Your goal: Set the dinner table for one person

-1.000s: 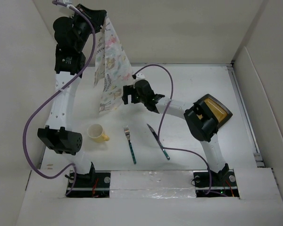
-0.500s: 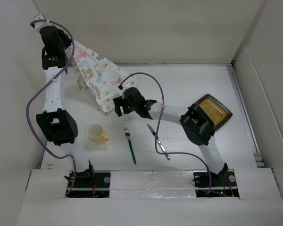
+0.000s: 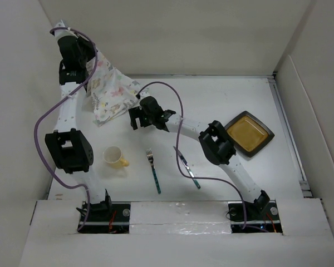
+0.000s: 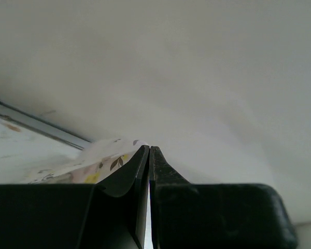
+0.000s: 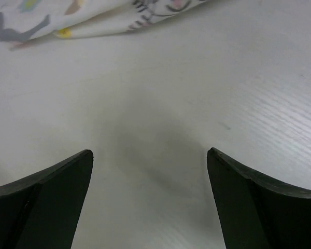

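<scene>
Soft even light — blurred wrist views

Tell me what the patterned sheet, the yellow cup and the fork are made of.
The patterned sheet looks like thin printed cloth: it drapes and folds limply. The yellow cup seems matte ceramic or plastic; the look leaves it open. The fork has a pale, metal-looking head and a teal handle, probably plastic.
</scene>
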Available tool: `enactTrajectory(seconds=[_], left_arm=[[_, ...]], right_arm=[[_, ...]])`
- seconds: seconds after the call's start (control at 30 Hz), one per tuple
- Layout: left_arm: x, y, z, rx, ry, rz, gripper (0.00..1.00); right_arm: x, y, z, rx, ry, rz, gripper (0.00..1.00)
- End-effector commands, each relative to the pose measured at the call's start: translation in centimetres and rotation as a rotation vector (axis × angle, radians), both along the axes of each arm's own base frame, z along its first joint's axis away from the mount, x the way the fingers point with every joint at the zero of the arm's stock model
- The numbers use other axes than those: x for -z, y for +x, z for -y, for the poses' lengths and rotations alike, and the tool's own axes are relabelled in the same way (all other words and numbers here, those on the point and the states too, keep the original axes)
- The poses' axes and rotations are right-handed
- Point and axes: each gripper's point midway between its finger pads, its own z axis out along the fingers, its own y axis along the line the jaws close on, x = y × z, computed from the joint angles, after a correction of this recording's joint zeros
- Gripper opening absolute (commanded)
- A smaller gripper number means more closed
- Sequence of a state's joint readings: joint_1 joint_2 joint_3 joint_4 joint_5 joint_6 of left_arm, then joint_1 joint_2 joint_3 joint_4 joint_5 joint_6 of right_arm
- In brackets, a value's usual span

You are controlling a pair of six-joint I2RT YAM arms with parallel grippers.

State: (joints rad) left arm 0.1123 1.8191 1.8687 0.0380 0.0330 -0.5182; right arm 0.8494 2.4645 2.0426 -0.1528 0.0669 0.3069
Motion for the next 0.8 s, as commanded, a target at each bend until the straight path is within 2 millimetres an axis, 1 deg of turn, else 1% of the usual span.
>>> enactTrajectory(seconds=[0.0, 0.03, 0.07, 0.1, 0.13, 0.17, 0.2, 0.23, 0.27, 0.3, 0.33, 0.37, 0.4, 0.43, 0.47, 0.5, 0.53, 0.57, 0.63, 0.67, 0.7, 0.73, 0.77], left_arm=[[-8.9, -3.7, 5.8, 0.221, -0.038, 0.255, 0.0], [-9.5, -4.3, 6.4, 0.254, -0.072, 0.27, 0.0], [-11.0, -5.7, 8.0, 0.313, -0.072, 0.302, 0.0], [-12.0, -6.5, 9.5, 0.351, -0.069, 0.331, 0.0], [-13.1, -7.4, 10.4, 0.376, -0.057, 0.354, 0.0], [-14.7, -8.9, 11.3, 0.407, -0.04, 0.391, 0.0], [-16.7, -10.2, 12.7, 0.449, -0.037, 0.44, 0.0], [-18.0, -11.2, 13.7, 0.486, -0.037, 0.472, 0.0], [-20.7, -13.0, 14.7, 0.537, -0.036, 0.533, 0.0], [-22.0, -13.8, 15.6, 0.561, -0.039, 0.562, 0.0], [-23.1, -14.7, 16.9, 0.596, -0.042, 0.588, 0.0], [-25.4, -15.9, 17.6, 0.618, -0.034, 0.64, 0.0], [-26.4, -16.4, 18.0, 0.632, -0.039, 0.659, 0.0], [-27.3, -16.8, 18.0, 0.639, -0.044, 0.679, 0.0], [-28.5, -17.2, 17.7, 0.624, -0.046, 0.71, 0.0], [-28.4, -16.9, 17.7, 0.616, -0.027, 0.693, 0.0], [-28.8, -16.5, 16.9, 0.562, -0.023, 0.701, 0.0], [-28.6, -15.8, 16.7, 0.544, -0.018, 0.691, 0.0], [-27.7, -14.8, 16.3, 0.513, -0.012, 0.657, 0.0], [-27.4, -14.5, 15.7, 0.49, -0.011, 0.65, 0.0], [-25.8, -13.4, 15.3, 0.48, -0.018, 0.622, 0.0], [-24.9, -12.9, 15.3, 0.479, -0.024, 0.603, 0.0], [-23.3, -12.1, 14.6, 0.451, -0.021, 0.57, 0.0]], right_arm=[[-3.4, 3.5, 0.9, 0.058, 0.109, 0.003, 0.96], [-3.5, 3.4, 0.5, 0.047, 0.126, -0.006, 0.96], [-3.4, 4.0, 1.2, 0.066, 0.13, -0.013, 0.96], [-3.6, 3.7, 1.1, 0.033, 0.154, -0.023, 0.96], [-3.7, 3.5, 1.3, 0.035, 0.162, -0.018, 0.96], [-3.5, 2.4, 2.4, 0.04, 0.16, -0.033, 0.96], [-5.2, 2.9, 2.7, 0.04, 0.218, 0.014, 0.96], [-5.8, 3.1, 3.7, 0.053, 0.239, 0.026, 0.96], [-6.6, 2.3, 5.0, 0.065, 0.249, 0.023, 0.96], [-8.0, 2.5, 5.6, 0.068, 0.278, 0.048, 0.96], [-8.8, 3.0, 6.8, 0.082, 0.291, 0.059, 0.96], [-9.6, 3.0, 7.5, 0.086, 0.3, 0.066, 0.96], [-11.0, 2.8, 8.4, 0.088, 0.313, 0.077, 0.97], [-11.6, 3.5, 9.8, 0.108, 0.313, 0.084, 0.98], [-12.5, 3.4, 10.5, 0.105, 0.322, 0.089, 0.98], [-13.8, 3.1, 11.6, 0.108, 0.334, 0.103, 0.98], [-14.6, 3.1, 12.2, 0.11, 0.346, 0.115, 0.98], [-15.2, 3.4, 13.4, 0.119, 0.35, 0.133, 0.99], [-17.0, 3.0, 14.3, 0.12, 0.361, 0.165, 0.99], [-17.4, 3.5, 15.1, 0.13, 0.356, 0.179, 0.99], [-17.6, 3.9, 15.8, 0.136, 0.357, 0.182, 0.99], [-17.8, 3.9, 15.6, 0.125, 0.361, 0.183, 0.99], [-17.8, 4.4, 15.9, 0.119, 0.362, 0.189, 0.99]])
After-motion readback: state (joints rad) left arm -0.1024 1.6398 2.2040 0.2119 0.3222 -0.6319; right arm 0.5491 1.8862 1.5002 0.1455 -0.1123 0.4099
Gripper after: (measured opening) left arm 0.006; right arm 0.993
